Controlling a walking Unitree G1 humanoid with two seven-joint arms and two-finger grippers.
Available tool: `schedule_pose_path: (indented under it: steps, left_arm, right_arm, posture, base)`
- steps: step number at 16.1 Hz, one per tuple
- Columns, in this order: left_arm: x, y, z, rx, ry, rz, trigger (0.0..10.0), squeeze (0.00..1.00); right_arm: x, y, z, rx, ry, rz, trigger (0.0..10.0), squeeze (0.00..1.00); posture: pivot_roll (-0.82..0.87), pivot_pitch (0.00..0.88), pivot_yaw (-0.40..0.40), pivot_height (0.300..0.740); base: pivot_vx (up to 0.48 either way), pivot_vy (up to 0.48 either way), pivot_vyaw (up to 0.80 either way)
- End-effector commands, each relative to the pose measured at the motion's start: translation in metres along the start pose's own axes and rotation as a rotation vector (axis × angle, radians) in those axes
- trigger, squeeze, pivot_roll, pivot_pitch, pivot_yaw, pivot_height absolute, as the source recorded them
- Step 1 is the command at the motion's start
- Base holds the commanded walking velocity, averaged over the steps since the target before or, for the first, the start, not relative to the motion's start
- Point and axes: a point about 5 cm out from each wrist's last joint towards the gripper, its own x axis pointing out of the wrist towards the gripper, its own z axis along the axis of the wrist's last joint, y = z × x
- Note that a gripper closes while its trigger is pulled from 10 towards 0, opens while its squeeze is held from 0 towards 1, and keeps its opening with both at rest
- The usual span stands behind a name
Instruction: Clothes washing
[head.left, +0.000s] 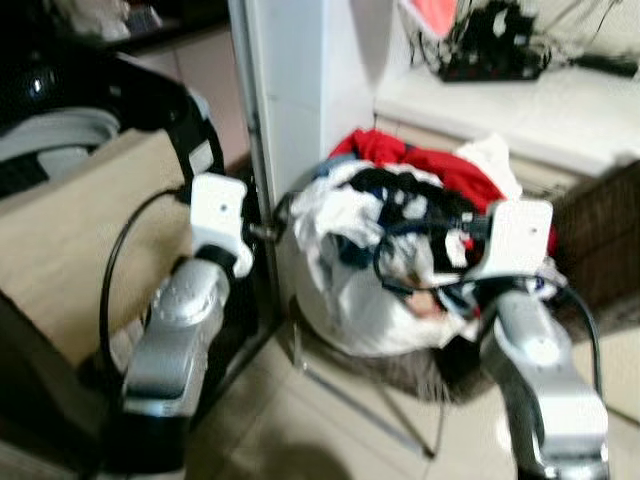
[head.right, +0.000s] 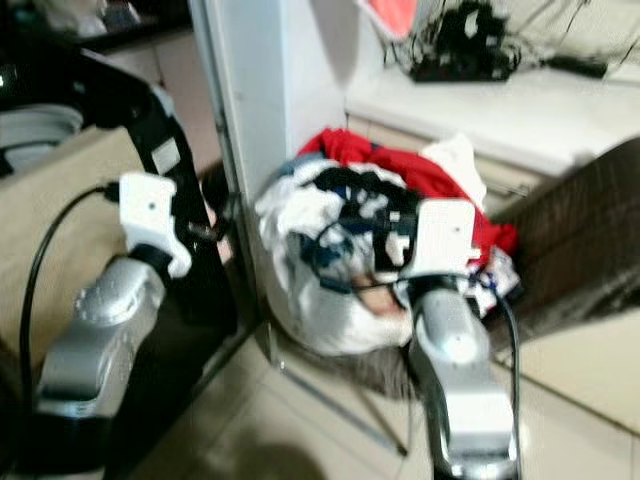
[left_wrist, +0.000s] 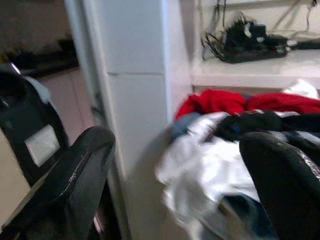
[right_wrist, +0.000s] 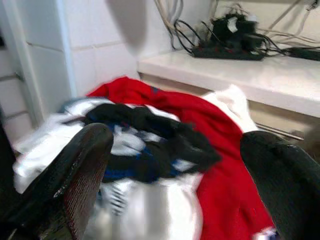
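A heap of laundry (head.left: 350, 290) lies on a brown chair beside a white pillar. It holds a red garment (right_wrist: 220, 130), white cloth (left_wrist: 210, 175) and a black piece (right_wrist: 150, 125). My right gripper (right_wrist: 177, 140) hovers over the top of the heap with its fingers (head.left: 415, 240) spread wide and nothing between them. My left gripper (left_wrist: 177, 145) is open too, raised by the pillar's near corner to the left of the heap and facing it. Its white wrist block (head.left: 218, 210) sits close to the pillar edge.
The white tiled pillar (head.left: 290, 90) stands between my arms. A white ledge (head.left: 520, 110) behind the heap carries a black power strip with tangled cables (head.left: 490, 50). The brown back of the chair is at right. A black object with a pale label (head.left: 203, 150) and a beige surface (head.left: 70, 240) are at left.
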Motion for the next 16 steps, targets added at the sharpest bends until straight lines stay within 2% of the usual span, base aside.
schedule_pose_path:
  steps: [1,2,7,9,12,16]
  left_arm:
    - [-0.003,-0.004,0.003,0.021,-0.011,-0.016,10.0,0.0]
    - [-0.008,0.001,0.006,0.056,-0.039,-0.007,10.0,0.0]
    - [-0.015,0.015,0.01,0.06,-0.054,0.048,10.0,0.0]
    - [-0.017,0.015,0.009,0.068,-0.05,0.04,10.0,0.0]
    - [-0.015,0.014,0.009,0.062,-0.046,0.018,10.0,0.0]
    - [-0.014,0.012,0.007,0.06,-0.037,0.0,10.0,0.0]
  right_arm:
    - [0.001,0.001,-0.002,-0.012,0.002,0.011,10.0,0.0]
    - [0.002,0.006,-0.003,-0.029,-0.001,0.071,10.0,0.0]
    - [0.003,0.014,-0.004,-0.011,-0.006,0.119,10.0,0.0]
    - [0.001,0.017,-0.006,0.055,-0.008,0.117,10.0,0.0]
    - [-0.001,0.016,-0.007,0.056,-0.007,0.117,10.0,0.0]
    - [-0.006,0.016,-0.008,0.068,-0.003,0.119,10.0,0.0]
  posture:
    - [-0.11,0.0,0.009,0.74]
    - [-0.1,0.0,0.004,0.74]
    - [-0.08,0.0,-0.004,0.74]
    - [-0.07,0.0,-0.001,0.74]
    - [-0.08,0.0,0.012,0.74]
    - [-0.1,0.0,0.033,0.74]
  base:
    - [0.0,0.0,0.0]
    - [0.0,0.0,0.8]
    - [0.335,0.0,0.8]
    - [0.369,0.0,0.0]
    - [0.371,0.0,0.0]
    - [0.371,0.0,-0.8]
